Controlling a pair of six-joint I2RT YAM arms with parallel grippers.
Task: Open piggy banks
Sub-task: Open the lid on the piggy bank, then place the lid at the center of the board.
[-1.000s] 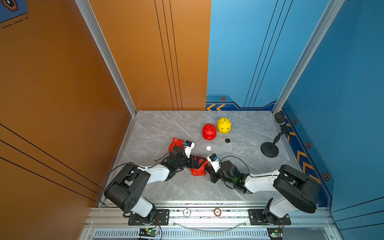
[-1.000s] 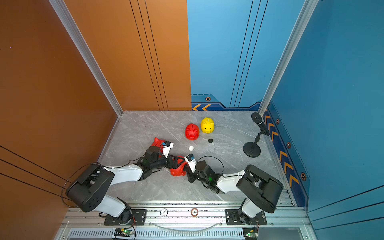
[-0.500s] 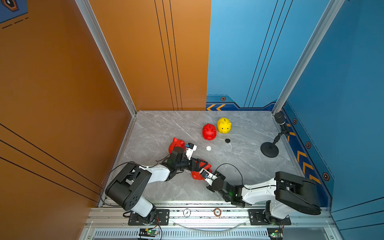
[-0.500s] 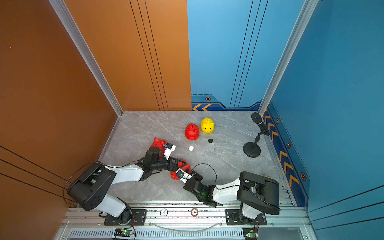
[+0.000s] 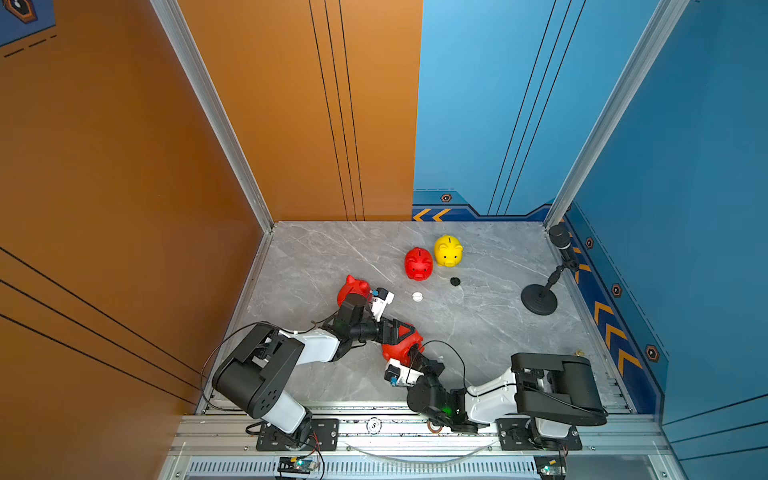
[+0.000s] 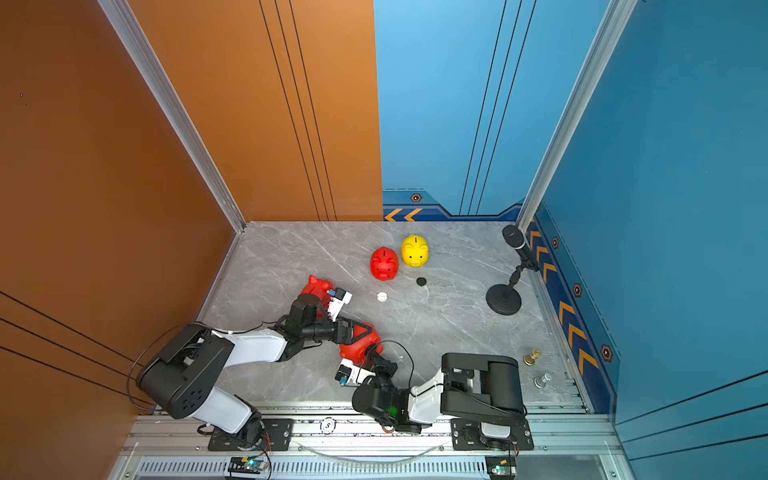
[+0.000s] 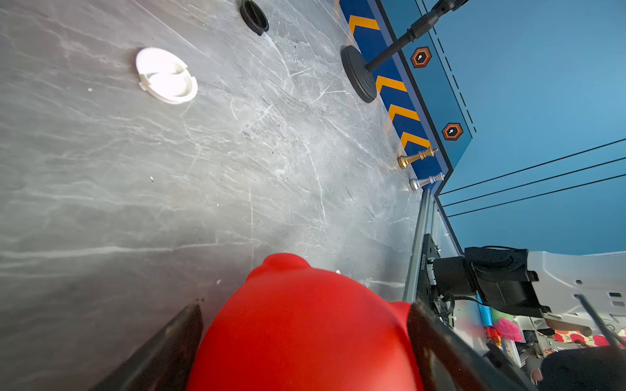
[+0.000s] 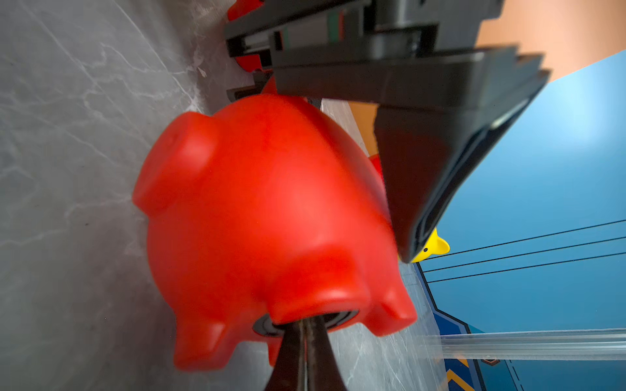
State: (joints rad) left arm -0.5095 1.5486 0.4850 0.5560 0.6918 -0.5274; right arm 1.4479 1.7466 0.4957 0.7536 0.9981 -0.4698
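Note:
A red piggy bank (image 5: 399,347) (image 8: 271,210) lies tilted near the table's front middle. My left gripper (image 5: 409,337) (image 7: 305,308) is shut on it, one finger along each flank. My right gripper (image 5: 415,354) (image 8: 306,321) is shut, its tips inside the black plug (image 8: 267,326) in the pig's belly; one of the pig's legs hides the very tips. A second red piggy bank (image 5: 418,264) and a yellow one (image 5: 448,250) stand at mid table. A third red one (image 5: 353,286) lies behind the left wrist.
A loose white plug (image 5: 417,296) (image 7: 166,76) and a loose black plug (image 5: 455,281) lie in front of the standing pigs. A black microphone stand (image 5: 539,298) stands at the right. Two chess pieces, gold (image 6: 532,356) and silver (image 6: 542,379), stand near the right front corner.
My right arm has swung from the pig's right round to its front side, staying shut. The left jaws have narrowed on the pig, which has shifted slightly toward the front.

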